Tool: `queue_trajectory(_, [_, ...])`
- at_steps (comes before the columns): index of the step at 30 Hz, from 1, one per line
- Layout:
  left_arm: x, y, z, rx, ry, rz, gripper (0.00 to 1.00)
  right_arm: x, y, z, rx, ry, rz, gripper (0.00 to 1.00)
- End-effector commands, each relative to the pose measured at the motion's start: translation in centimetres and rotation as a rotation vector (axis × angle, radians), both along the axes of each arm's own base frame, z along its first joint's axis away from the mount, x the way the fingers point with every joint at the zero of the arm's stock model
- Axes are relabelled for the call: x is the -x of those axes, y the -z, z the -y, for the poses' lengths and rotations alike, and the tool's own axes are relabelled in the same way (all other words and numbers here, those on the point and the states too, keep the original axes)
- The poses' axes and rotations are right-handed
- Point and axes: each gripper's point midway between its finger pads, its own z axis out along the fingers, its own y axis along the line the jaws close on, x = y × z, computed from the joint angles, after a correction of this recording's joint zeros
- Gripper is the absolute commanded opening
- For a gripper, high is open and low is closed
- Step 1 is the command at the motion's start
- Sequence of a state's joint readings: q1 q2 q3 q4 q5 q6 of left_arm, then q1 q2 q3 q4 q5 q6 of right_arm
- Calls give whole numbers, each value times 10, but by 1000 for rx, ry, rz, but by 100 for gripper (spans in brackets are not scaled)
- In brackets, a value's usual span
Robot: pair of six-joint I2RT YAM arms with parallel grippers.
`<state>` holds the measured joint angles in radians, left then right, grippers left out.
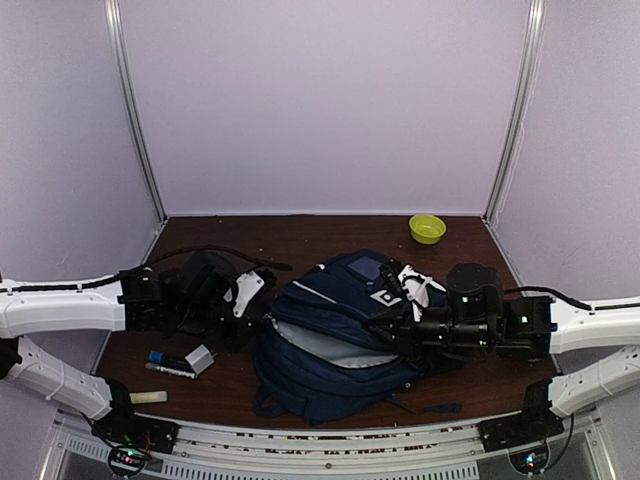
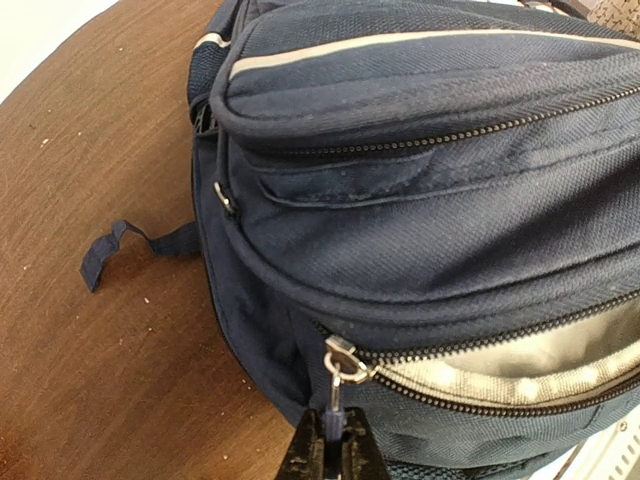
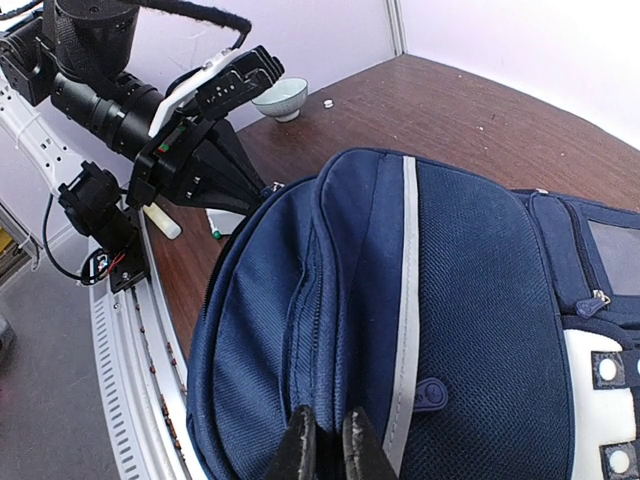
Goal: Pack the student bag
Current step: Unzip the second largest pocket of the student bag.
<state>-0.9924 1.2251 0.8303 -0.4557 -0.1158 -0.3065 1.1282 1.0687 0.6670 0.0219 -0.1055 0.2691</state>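
The navy blue student bag [image 1: 340,340] lies in the middle of the table, its main zip partly open and showing light grey lining [image 2: 520,375]. My left gripper [image 2: 335,432] is at the bag's left side, shut on the metal zipper pull [image 2: 338,392] at the end of that zip. In the top view it [image 1: 258,305] touches the bag's left edge. My right gripper [image 3: 328,435] is shut on a fold of the bag's fabric [image 3: 330,330] beside the white stripe [image 3: 405,300]. In the top view it [image 1: 388,325] sits over the bag's right side.
A green bowl [image 1: 427,228] stands at the back right. A blue marker [image 1: 168,362], a small grey-white box [image 1: 200,358] and a cream stick [image 1: 148,397] lie front left. A pale bowl [image 3: 280,98] shows behind the left arm. A loose strap [image 2: 120,250] trails on the wood.
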Motion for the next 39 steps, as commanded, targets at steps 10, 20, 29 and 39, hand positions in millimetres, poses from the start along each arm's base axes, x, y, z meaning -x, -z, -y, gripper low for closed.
queue_trajectory(10, [-6,11,-41,-42,-141,13,0,16,-35,-7,-110,-86,-14,0])
queue_trajectory(20, [2,18,-57,-12,-202,0,0,24,-54,2,-160,-122,8,0])
queue_trajectory(29, [4,29,-57,-11,-210,-21,0,37,-81,8,-274,-193,12,0])
queue_trajectory(39, [-8,30,-29,19,-99,-5,0,67,-92,0,-326,-378,1,0])
